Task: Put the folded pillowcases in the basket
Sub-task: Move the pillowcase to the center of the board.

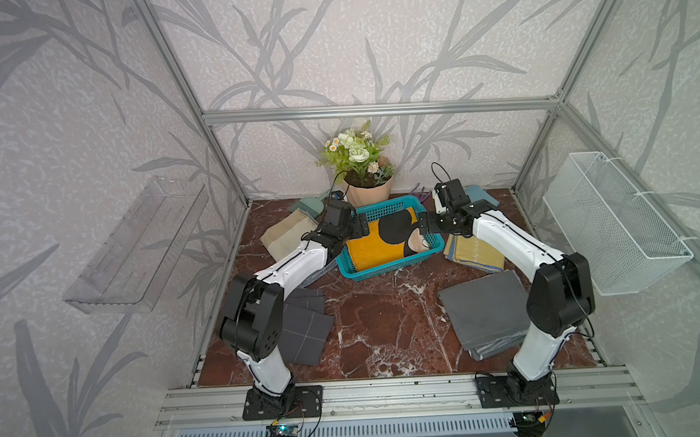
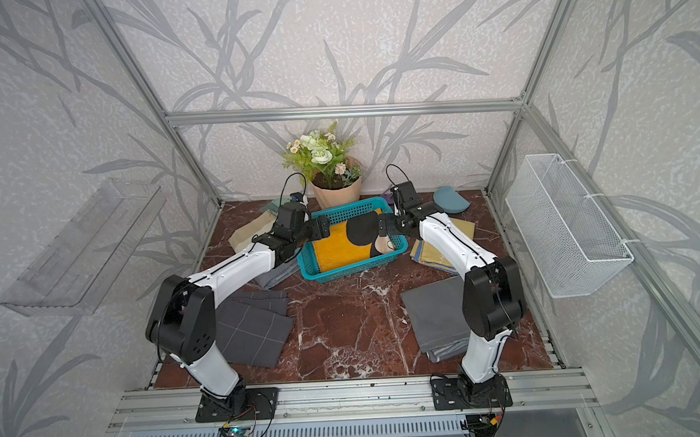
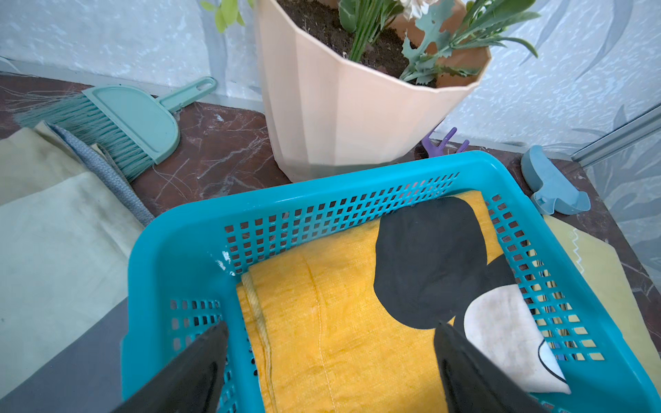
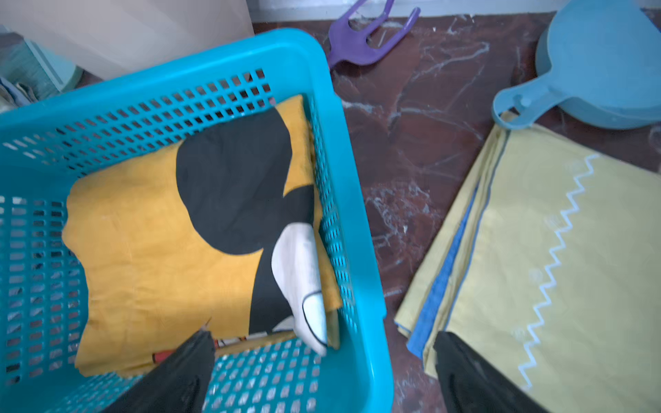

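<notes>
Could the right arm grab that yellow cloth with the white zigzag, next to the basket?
Probably yes. The right tool hangs open over the rim of the teal basket, and the yellow zigzag cloth lies uncovered right beside it. Only the blue dustpan has its handle at one corner.

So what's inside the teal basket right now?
A folded yellow pillowcase with black and white patches lies flat in the basket, covering most of its floor. Anything under the cloth is hidden.
</notes>
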You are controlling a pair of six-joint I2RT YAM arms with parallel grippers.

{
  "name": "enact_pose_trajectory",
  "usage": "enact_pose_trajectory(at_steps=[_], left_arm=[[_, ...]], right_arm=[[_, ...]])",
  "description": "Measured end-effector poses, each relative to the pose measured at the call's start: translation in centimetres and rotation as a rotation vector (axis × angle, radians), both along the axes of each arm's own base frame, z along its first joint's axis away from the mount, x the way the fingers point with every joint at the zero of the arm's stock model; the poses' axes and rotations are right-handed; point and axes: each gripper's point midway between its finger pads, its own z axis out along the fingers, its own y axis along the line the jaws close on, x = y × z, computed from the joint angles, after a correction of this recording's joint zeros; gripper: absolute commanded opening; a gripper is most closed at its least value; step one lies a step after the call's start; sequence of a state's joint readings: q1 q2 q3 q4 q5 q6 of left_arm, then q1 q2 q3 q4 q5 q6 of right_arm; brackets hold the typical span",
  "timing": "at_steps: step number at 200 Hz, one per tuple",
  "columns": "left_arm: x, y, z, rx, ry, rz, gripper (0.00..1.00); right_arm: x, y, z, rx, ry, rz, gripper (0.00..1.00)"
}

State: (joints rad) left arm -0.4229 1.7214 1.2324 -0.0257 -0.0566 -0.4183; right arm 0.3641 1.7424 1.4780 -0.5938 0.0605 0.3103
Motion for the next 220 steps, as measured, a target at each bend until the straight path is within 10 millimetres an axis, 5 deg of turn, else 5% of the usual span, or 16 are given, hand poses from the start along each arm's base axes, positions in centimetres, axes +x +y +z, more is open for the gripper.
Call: enact_pose_trajectory(at_steps=[51, 74, 111, 136, 187, 220], left_arm=[[-3.7, -2.3, 2.1, -0.049, -0.022, -0.091, 0.92], [-6.8, -4.9, 2.4, -0.088, -0.022, -0.174, 0.92], [-12.7, -8.0, -0.9, -0.117, 0.065, -0.286, 0.93], [-15.0, -8.5, -2.0, -0.125, 0.099, -0.311, 0.93], [-15.7, -8.5, -0.8, -0.152, 0.074, -0.301, 0.94], [-15.9, -8.3, -1.4, -0.146, 0.085, -0.288, 0.95]], right_arm=[[-8.5, -2.8, -1.1, -0.019, 0.072, -0.045, 1.0], [-12.1, -3.5, -4.7, -0.043, 0.177, -0.06, 1.0], [-17.0, -3.3, -10.7, -0.111, 0.378, -0.062, 0.98], [-18.7, -2.5, -12.3, -0.133, 0.424, -0.059, 0.93], [-20.4, -3.2, -14.5, -0.15, 0.475, -0.116, 0.77], [-21.2, -3.8, -15.4, -0.16, 0.499, -0.152, 0.46]])
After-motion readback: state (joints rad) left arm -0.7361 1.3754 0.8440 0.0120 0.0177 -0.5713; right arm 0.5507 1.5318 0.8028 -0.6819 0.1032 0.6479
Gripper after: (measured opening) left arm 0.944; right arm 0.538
